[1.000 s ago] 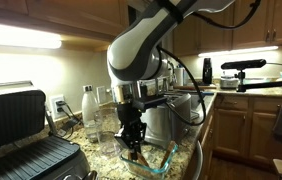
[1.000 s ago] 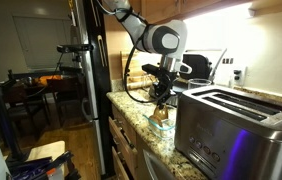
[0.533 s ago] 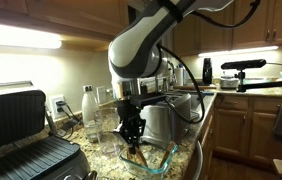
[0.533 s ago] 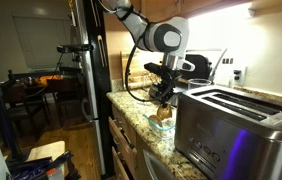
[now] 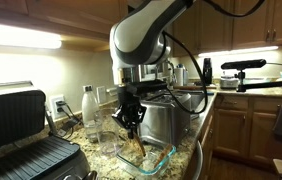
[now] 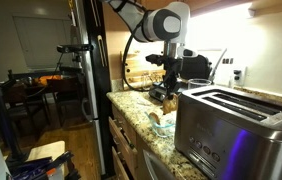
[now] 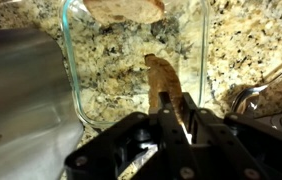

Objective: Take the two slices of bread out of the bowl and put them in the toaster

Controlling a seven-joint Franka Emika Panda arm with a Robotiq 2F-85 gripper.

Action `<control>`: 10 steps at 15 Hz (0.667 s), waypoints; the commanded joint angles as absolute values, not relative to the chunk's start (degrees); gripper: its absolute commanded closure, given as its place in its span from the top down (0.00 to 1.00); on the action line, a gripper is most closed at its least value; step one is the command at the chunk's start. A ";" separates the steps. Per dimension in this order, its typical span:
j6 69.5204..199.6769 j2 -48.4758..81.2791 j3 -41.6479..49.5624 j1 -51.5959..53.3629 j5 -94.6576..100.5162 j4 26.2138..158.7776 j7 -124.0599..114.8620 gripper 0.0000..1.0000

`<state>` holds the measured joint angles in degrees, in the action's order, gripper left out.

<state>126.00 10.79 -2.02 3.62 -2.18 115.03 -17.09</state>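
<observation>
My gripper (image 5: 132, 126) is shut on one tan slice of bread (image 5: 136, 145), which hangs upright from the jaws just above the clear glass bowl (image 5: 167, 156). In the wrist view the held slice (image 7: 163, 78) sticks out between the fingers (image 7: 177, 112) over the bowl (image 7: 71, 70). The other slice (image 7: 127, 8) lies in the bowl at its far end. The steel toaster (image 5: 167, 122) stands right behind the bowl. In an exterior view the toaster (image 6: 231, 125) is close in front, with the gripper (image 6: 164, 97) and bowl (image 6: 159, 121) beyond it.
A large black contact grill (image 5: 21, 135) fills the counter's near end. A white bottle (image 5: 88, 104) and clear drinking glasses (image 5: 103, 120) stand by the wall beside the bowl. A glass (image 7: 257, 94) sits close to the bowl. The counter edge drops off by the bowl.
My gripper has risen out of the bowl with one slice of bread held in its jaws; the slice now hangs above the dish.
</observation>
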 commanded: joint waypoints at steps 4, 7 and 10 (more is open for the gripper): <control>128.09 2.43 -1.54 4.71 2.56 120.87 -26.15 0.10; 128.93 -1.39 -1.66 4.51 5.24 122.90 -31.76 0.10; 129.49 -4.87 -1.96 3.57 7.39 124.32 -36.63 0.10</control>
